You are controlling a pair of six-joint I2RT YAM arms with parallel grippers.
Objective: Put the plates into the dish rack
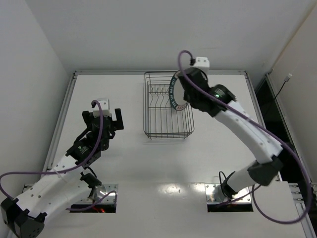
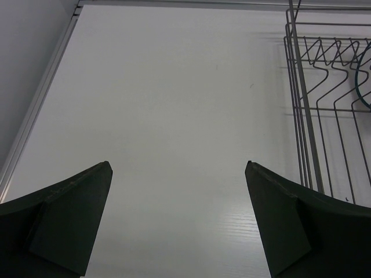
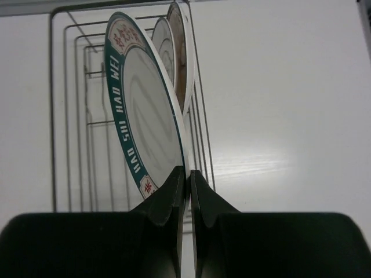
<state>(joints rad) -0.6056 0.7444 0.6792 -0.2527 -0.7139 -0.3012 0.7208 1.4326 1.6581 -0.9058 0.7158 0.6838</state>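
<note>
White table (image 1: pixel 124 163) with a glare patch (image 1: pixel 170 189), enclosed by plain white walls (image 1: pixel 148 34).

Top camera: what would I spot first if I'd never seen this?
The white round plate with a blue-green lettered rim, pinched on edge by the right gripper at the dark wire dish rack, far middle. Down on the left, the left gripper hangs wide open, empty.

White capitals along the dark blue-green rim of the plate (image 3: pixel 148 116), seven to eleven o'clock, read "HAO SHI HAO WEI".
</note>
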